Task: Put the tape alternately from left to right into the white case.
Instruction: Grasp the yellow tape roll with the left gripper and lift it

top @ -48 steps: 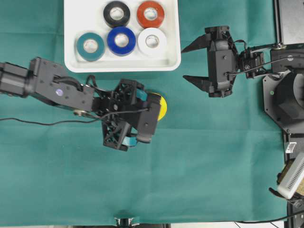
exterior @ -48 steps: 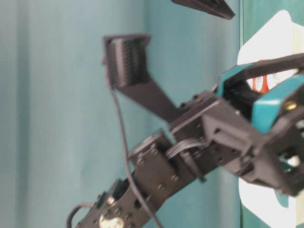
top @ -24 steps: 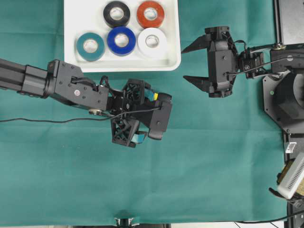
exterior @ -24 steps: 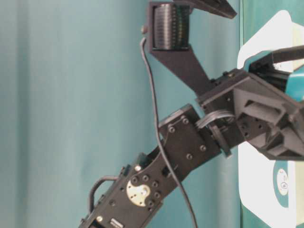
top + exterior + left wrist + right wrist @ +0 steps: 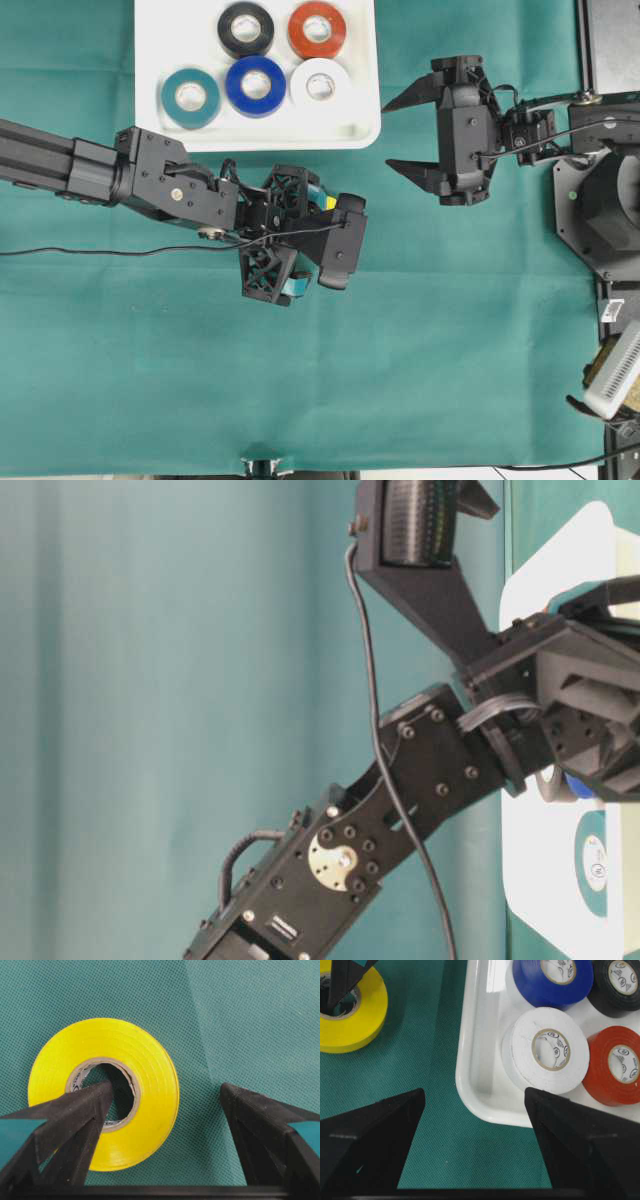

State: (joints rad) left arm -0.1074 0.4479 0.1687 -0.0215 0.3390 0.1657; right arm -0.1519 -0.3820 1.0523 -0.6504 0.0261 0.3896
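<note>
The left hand (image 5: 162,1110) is spread wide and grips nothing. In its own wrist view one finger tip sits over the cardboard core of the yellow roll (image 5: 135,1110) and the other stands on the bare green cloth to the right of the roll, so the ring wall lies between them. That looks like the set-up for a pinch across one side of the ring — a sensible hold for a flat roll lying on its face, which offers no edge to come under. From overhead the left hand hides nearly all of the roll at centre frame; only a sliver of yellow shows.

The right hand (image 5: 404,135) is also fully spread and empty, parked right of centre in the overhead frame, just beside the right rim of the white case (image 5: 150,60) (clear of the left arm's path, I would judge).

Count: six rolls in all. Five lie flat in the case at upper centre — black (image 5: 246,28) and red-orange (image 5: 317,29) in the back row, teal (image 5: 190,97), blue (image 5: 255,85) and white (image 5: 320,88) in front. One, the yellow, is on the surface below the case.
</note>
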